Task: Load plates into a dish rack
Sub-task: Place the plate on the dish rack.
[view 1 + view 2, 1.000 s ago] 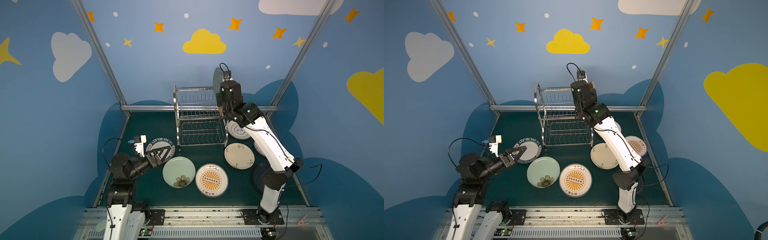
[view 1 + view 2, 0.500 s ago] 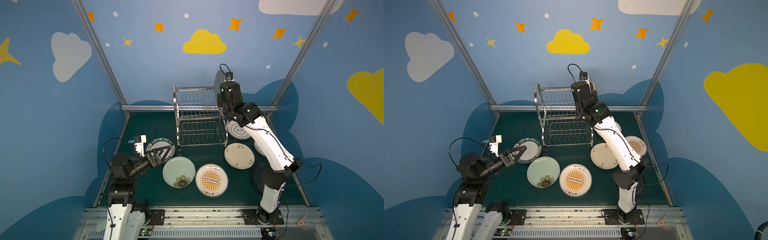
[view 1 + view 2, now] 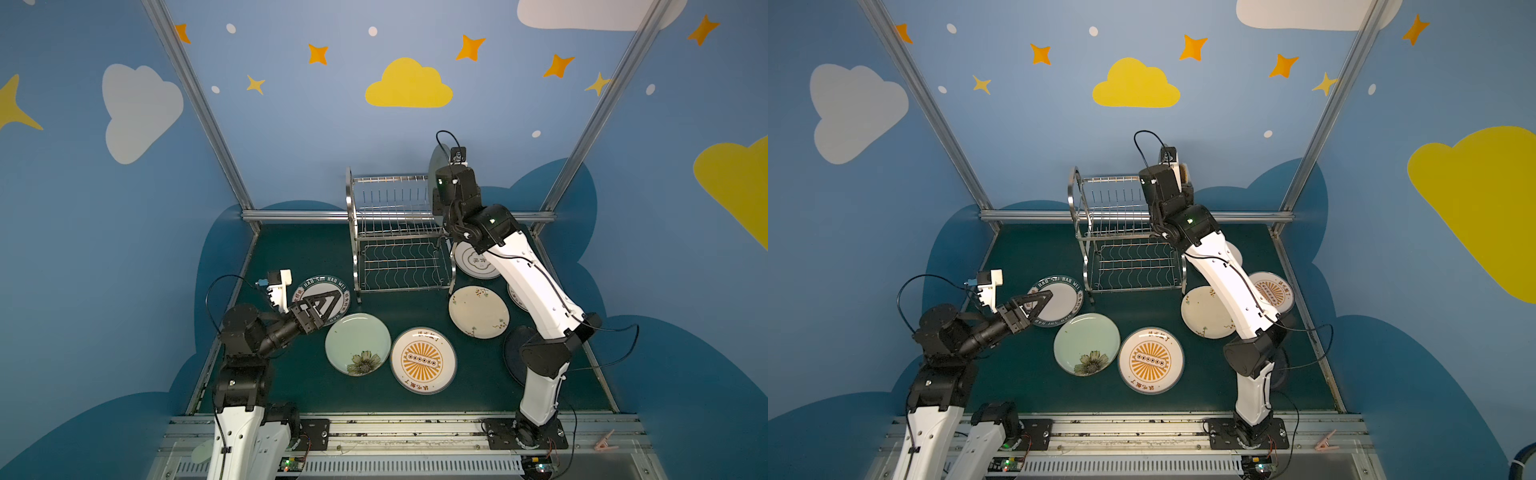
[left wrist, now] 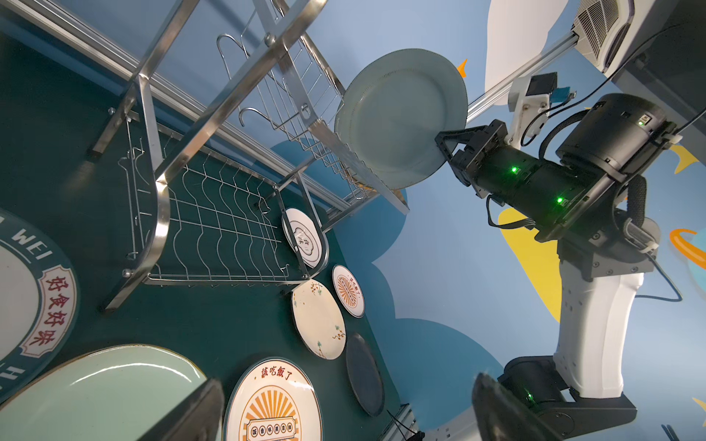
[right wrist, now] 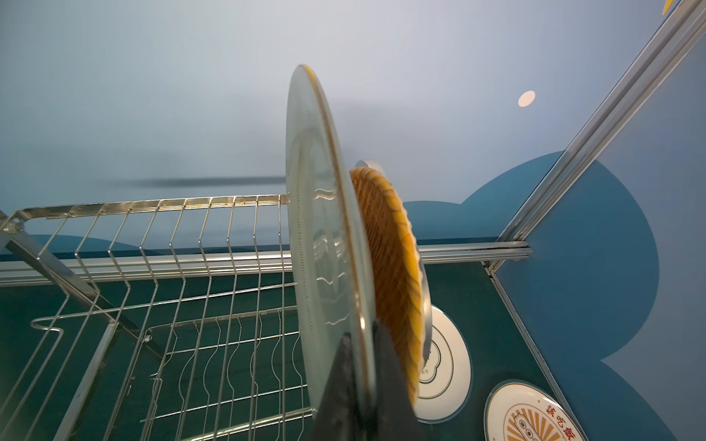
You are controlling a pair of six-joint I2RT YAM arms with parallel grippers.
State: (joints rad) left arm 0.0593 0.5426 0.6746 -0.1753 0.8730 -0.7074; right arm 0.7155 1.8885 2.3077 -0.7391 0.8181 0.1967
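Walls: blue walls [image 3: 291, 124] painted with clouds and stars, metal posts in the corners.
Counter: dark green counter [image 3: 299, 257]; loose plates lie flat on it around the rack.
Rack: dish rack [image 3: 395, 232] stands at back centre, two tiers of shiny wire between arched side frames.
Right arm: right gripper [image 4: 441, 145] is raised at the rack's right end, jaws pinched on the rim of the pale green plate [image 4: 401, 118].
Held plate: upright and on edge over the right end of the upper tier. Its lower rim is down at the tier's wires; seated in a slot or not, I cannot tell.
Neighbour: woven orange plate [image 5: 393, 267] stands upright in the upper tier on the outer side of the held one. Touching or apart is unclear.
Left arm: left gripper [image 3: 326, 305] is raised, jaws spread wide and empty, hovering over the green-lettered plate [image 3: 309, 286] at the rack's front left.
Front row: flower plate [image 3: 357, 343] and sunburst plate [image 3: 423, 359] lie side by side, rims close.
Right side: cream sprigged plate [image 3: 478, 311] lies off the rack's front right corner. The white ring-patterned plate [image 3: 473, 262] lies beside the rack. A second sunburst plate [image 3: 1273, 291] and the dark navy plate [image 3: 513, 353] are partly hidden by the right arm.
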